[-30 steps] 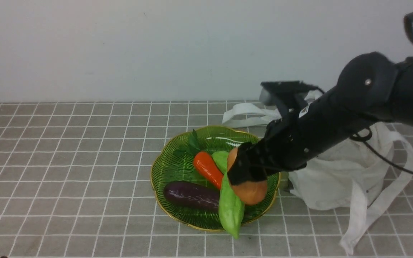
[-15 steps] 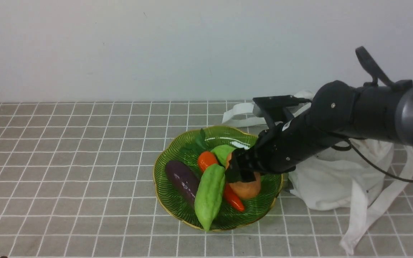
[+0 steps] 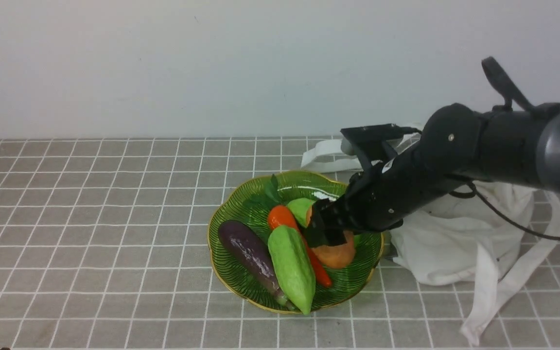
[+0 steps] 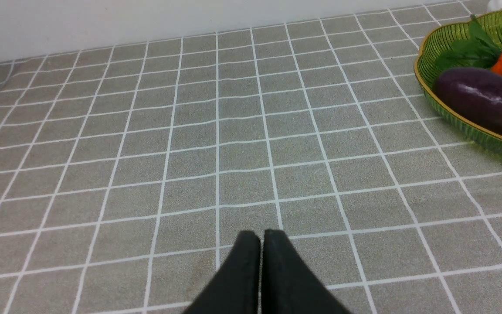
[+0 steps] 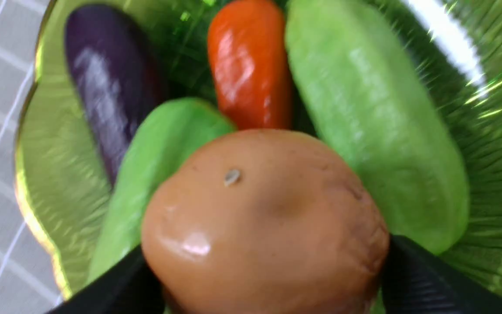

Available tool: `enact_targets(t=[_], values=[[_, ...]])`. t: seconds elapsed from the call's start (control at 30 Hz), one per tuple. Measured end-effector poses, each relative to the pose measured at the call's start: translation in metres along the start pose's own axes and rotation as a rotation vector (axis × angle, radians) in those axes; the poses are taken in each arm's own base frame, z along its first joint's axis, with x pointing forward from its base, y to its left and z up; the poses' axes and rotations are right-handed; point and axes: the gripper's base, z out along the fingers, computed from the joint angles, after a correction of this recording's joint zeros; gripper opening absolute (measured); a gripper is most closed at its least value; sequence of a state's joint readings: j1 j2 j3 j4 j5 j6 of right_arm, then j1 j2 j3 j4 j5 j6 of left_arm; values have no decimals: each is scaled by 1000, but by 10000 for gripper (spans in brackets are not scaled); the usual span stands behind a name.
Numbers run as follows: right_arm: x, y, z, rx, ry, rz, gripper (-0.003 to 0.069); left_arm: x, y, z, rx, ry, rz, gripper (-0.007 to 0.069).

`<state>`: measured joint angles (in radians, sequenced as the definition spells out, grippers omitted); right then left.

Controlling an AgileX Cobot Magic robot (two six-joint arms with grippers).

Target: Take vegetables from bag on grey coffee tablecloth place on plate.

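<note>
We have the stubby tan-orange toy potato [image 3: 339,255] between the open jaws of our right gripper [image 3: 327,233] — the ribbed green, gold-rimmed plate [image 3: 235,219] lies directly beneath its tips.

The potato [image 3: 341,255] is tan-orange. The plate [image 3: 234,214] is see-through green, ribbed in fine dark lines, with a gold rim. The tablecloth [image 3: 90,218] is grey, crossed by thin white lines into squares. The bag [image 3: 455,243] is plain white. The aubergine [image 3: 248,250] is deep purple, the carrot [image 3: 280,218] orange-red, the gourd [image 3: 292,267] light green. The right pincer [image 3: 326,233] is black.
</note>
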<state>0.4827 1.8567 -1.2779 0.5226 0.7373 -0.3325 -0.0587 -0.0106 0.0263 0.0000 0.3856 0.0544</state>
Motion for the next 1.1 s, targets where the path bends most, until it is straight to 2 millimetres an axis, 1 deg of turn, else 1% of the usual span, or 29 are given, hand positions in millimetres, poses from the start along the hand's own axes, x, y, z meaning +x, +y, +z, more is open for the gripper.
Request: enact_targets(t=[0.03,0.1,0.13,0.17,0.2,0.23,0.27,0.33,0.4,0.43,0.5,0.53,0.63,0.67,0.7,0.73,0.8,0.83,0.87,0.93,0.97,1.0,1.03,1.07,1.1], values=[[-4,2,-3,-6,7,-12,660,0,0,0,0,0,0,-8],[-19,8,-17,-21,13,-57,684,0,0,0,0,0,0,-8],[-19,9,-19,-25,21,-60,685,0,0,0,0,0,0,-8],[-31,14,-31,-31,15,-85,689,0,0,0,0,0,0,-8],[-34,16,-35,-33,19,-89,690,0,0,0,0,0,0,-8],[-41,18,-43,-30,15,-104,690,0,0,0,0,0,0,-8],[-42,19,-44,-30,14,-104,690,0,0,0,0,0,0,-8],[-57,25,-65,-16,8,-131,691,0,0,0,0,0,0,-8],[-63,28,-76,-7,10,-140,691,0,0,0,0,0,0,-8],[-69,32,-89,-1,15,-147,686,0,0,0,0,0,0,-8],[-78,36,-104,13,-10,-151,668,0,0,0,0,0,0,-8],[-84,38,-115,31,-42,-154,651,0,0,0,0,0,0,-8],[-93,42,-141,79,-119,-128,571,0,0,0,0,0,0,-8],[-92,42,-149,98,-135,-124,536,0,0,0,0,0,0,-8],[-93,42,-149,102,-135,-125,536,0,0,0,0,0,0,-8],[-90,43,-163,134,-155,-124,470,0,0,0,0,0,0,-8],[-85,45,-184,162,-193,-131,389,0,0,0,-1,0,0,-8],[-80,46,-195,178,-207,-138,331,0,0,0,-1,0,0,-8],[-79,48,-201,180,-218,-140,311,0,0,0,-1,0,0,-8],[-59,54,-233,204,-263,-155,189,0,0,0,-1,0,0,-8],[-57,54,-235,207,-266,-156,181,0,0,0,-1,0,0,-8],[-39,58,-257,216,-294,-163,105,0,0,0,-1,0,0,-8],[-36,59,-259,218,-296,-164,97,0,0,0,-1,0,0,-8],[-17,61,-275,225,-314,-167,41,0,0,0,-1,0,0,-8],[-4,62,-283,230,-322,-168,18,0,0,0,-1,0,0,-8]])
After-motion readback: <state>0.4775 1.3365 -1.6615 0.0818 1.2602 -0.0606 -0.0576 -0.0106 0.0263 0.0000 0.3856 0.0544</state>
